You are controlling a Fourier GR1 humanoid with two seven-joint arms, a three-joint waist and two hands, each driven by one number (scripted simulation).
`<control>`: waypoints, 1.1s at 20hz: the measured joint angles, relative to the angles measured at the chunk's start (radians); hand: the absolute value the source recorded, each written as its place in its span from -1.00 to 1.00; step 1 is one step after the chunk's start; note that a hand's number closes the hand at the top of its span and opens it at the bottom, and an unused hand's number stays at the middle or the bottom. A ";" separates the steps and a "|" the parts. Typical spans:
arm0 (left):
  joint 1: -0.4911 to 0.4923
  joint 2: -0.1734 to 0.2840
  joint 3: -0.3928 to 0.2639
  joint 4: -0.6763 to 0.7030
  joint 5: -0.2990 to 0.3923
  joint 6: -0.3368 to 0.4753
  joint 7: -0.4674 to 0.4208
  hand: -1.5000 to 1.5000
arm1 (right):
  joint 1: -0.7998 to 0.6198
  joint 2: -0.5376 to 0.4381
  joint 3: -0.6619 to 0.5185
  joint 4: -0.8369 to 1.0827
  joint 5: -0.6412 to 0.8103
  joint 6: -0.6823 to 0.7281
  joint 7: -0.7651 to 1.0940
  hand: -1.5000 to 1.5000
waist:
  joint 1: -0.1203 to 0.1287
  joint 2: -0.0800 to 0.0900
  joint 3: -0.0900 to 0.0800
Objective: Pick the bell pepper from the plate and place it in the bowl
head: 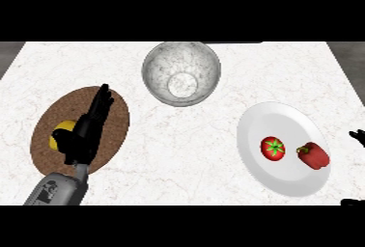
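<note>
A red bell pepper (314, 155) lies on the right part of a white plate (278, 118), beside a red tomato (272, 148) with a green stalk. A marbled grey bowl (181, 72) stands at the back middle of the counter. My left hand (87, 129) is stretched flat with straight fingers over a brown round mat (114, 135) at the left, far from the plate. Only black fingertips (357, 136) of my right hand show at the right edge, just right of the plate; another bit (353, 203) shows lower down. Neither hand holds anything.
A yellow object (60, 131) lies on the brown mat, partly hidden under my left hand. The white marble counter (185, 159) runs between mat, bowl and plate, and its edges show at the back corners.
</note>
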 measured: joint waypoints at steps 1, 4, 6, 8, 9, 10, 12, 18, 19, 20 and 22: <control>0.001 -0.005 -0.003 -0.003 -0.005 0.002 0.002 0.00 | 0.009 -0.031 -0.030 0.005 -0.012 0.005 0.001 -1.00 | 0.001 0.000 0.000; 0.004 -0.001 0.009 -0.018 -0.008 -0.015 0.018 0.00 | 0.005 -0.097 -0.085 0.013 -0.009 -0.002 0.033 -1.00 | 0.007 0.001 -0.001; 0.000 -0.013 0.012 -0.022 -0.018 -0.015 0.028 0.00 | -0.011 -0.133 -0.111 0.024 -0.010 0.006 0.063 -1.00 | 0.010 0.001 -0.002; -0.009 -0.017 0.020 -0.029 -0.019 -0.023 0.041 0.00 | -0.006 -0.164 -0.120 0.008 -0.010 0.021 0.096 -1.00 | 0.010 0.001 -0.002; -0.010 -0.026 0.014 -0.033 -0.028 -0.016 0.048 0.00 | -0.011 -0.189 -0.128 0.014 -0.020 0.041 0.118 -1.00 | 0.011 0.002 -0.002; -0.005 -0.033 0.007 -0.038 -0.037 -0.012 0.048 0.00 | -0.023 -0.206 -0.124 0.023 -0.018 0.055 0.138 -1.00 | 0.014 0.002 -0.002; 0.001 -0.037 0.012 -0.029 -0.044 -0.018 0.041 0.00 | -0.021 -0.225 -0.112 0.000 -0.010 0.067 0.187 -1.00 | 0.014 0.002 -0.002; 0.023 -0.040 0.021 -0.061 -0.052 -0.036 0.051 0.00 | -0.061 -0.277 -0.054 0.020 0.087 0.112 0.269 -1.00 | 0.021 0.003 -0.002; 0.027 -0.041 0.024 -0.063 -0.054 -0.038 0.053 0.00 | -0.065 -0.272 -0.040 0.014 0.107 0.113 0.283 -1.00 | 0.021 0.003 -0.002; 0.036 -0.042 0.024 -0.077 -0.058 -0.039 0.058 0.00 | -0.069 -0.274 -0.033 0.016 0.127 0.117 0.290 -1.00 | 0.021 0.003 -0.002; 0.034 -0.052 0.026 -0.079 -0.067 -0.044 0.067 0.00 | -0.087 -0.261 -0.012 0.033 0.179 0.119 0.294 -1.00 | 0.020 0.003 -0.002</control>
